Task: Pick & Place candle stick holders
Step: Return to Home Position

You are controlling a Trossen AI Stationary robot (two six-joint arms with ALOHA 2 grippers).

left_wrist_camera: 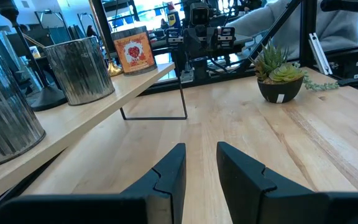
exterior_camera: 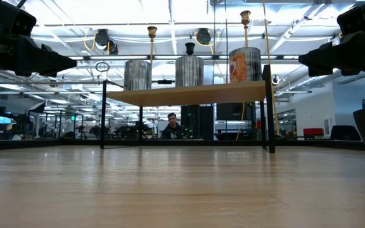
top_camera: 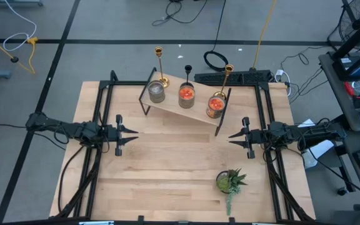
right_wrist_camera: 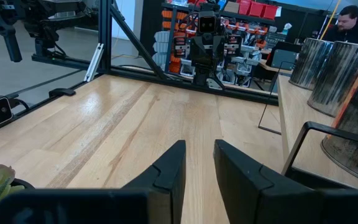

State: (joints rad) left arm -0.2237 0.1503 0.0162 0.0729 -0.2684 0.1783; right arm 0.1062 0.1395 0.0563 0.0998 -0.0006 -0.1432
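The candle stick holders (top_camera: 186,94) stand in a row on the slanted shelf (top_camera: 186,111) at twelve o'clock of the table (top_camera: 180,162) in the high view, with my left gripper (top_camera: 134,132) at nine o'clock and my right gripper (top_camera: 232,135) at three, both well apart from the shelf. In the low view, three cups (exterior_camera: 189,71) sit along the shelf top, with two gold candlesticks (exterior_camera: 151,38) rising behind. In my wrist views each pincer's fingers are slightly parted, released, with nothing between them.

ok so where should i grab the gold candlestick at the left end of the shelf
Grip the candlestick by its slim upright stem, above the grey cup standing before its base. Probably come in level from the left end of the shelf, jaws either side.
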